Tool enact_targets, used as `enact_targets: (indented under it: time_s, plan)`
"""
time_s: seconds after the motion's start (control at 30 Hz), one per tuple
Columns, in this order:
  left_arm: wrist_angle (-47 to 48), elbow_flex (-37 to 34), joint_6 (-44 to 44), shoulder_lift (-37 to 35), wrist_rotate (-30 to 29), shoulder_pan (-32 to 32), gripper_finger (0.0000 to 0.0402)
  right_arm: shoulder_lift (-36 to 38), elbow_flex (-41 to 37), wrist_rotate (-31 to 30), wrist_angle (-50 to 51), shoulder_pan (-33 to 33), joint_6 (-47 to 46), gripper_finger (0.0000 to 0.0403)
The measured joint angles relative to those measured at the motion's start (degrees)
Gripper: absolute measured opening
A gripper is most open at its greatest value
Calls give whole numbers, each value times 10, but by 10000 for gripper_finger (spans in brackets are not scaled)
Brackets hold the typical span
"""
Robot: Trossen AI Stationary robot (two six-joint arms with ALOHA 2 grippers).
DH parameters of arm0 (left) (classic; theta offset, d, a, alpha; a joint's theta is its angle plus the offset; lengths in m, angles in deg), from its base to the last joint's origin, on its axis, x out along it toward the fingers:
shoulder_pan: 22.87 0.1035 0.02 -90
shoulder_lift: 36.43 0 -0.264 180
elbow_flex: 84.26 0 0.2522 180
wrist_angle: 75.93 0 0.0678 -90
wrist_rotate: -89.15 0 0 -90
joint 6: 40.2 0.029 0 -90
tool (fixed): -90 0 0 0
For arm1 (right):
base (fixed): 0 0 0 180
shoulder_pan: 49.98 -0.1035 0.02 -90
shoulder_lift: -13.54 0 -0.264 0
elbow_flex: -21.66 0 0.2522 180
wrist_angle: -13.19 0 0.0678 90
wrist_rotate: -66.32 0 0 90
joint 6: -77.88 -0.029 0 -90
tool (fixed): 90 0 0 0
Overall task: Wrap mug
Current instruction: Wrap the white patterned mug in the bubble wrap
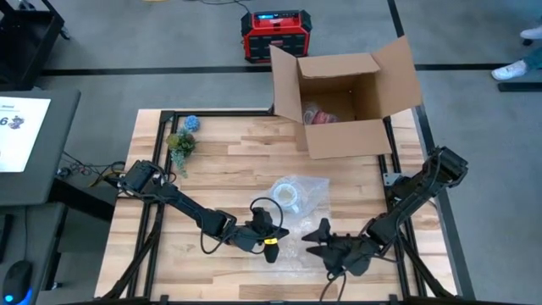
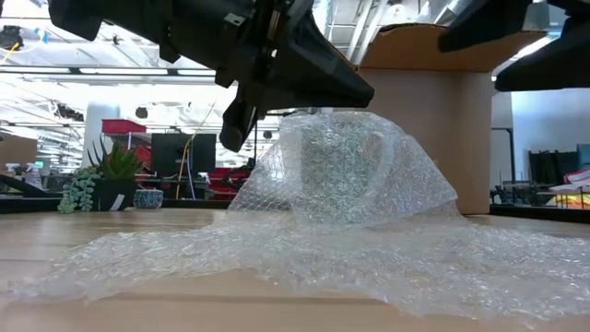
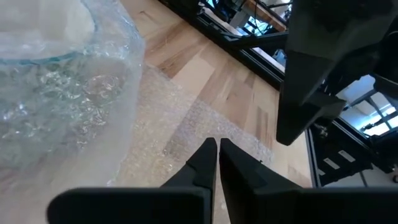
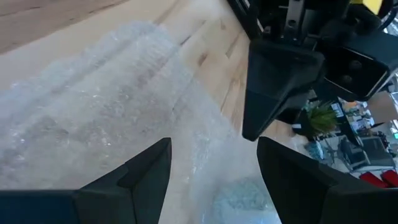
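The mug (image 2: 339, 168) stands upright near the table's middle on a sheet of clear bubble wrap (image 1: 303, 196), and part of the sheet is draped over it (image 3: 56, 93). My left gripper (image 3: 217, 148) is shut just on the near side of the mug (image 1: 288, 195), over the flat wrap (image 3: 186, 124), with nothing showing between its fingers. My right gripper (image 4: 214, 149) is open to the right of the left one, near the table's front edge (image 1: 317, 237). It hangs over the sheet's near part (image 4: 93, 118).
An open cardboard box (image 1: 347, 102) stands at the far edge behind the mug. A small potted plant (image 1: 180, 144) and a blue ball (image 1: 192, 123) sit at the far left corner. Bare wood lies left of the wrap.
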Motion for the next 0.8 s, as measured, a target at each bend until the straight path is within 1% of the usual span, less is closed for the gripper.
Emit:
enact_targets:
  time_s: [0.23,0.57,0.73,0.8]
  plan:
    - [-1,0,-12,0,1,0,0,0,0,-15,40,0,3,228]
    - [-2,0,-26,0,1,0,0,0,0,-15,42,0,-2,228]
    - [-3,0,-26,0,1,0,0,0,0,-8,42,0,-6,242]
    - [-8,0,-26,0,1,0,3,0,0,7,44,0,-8,251]
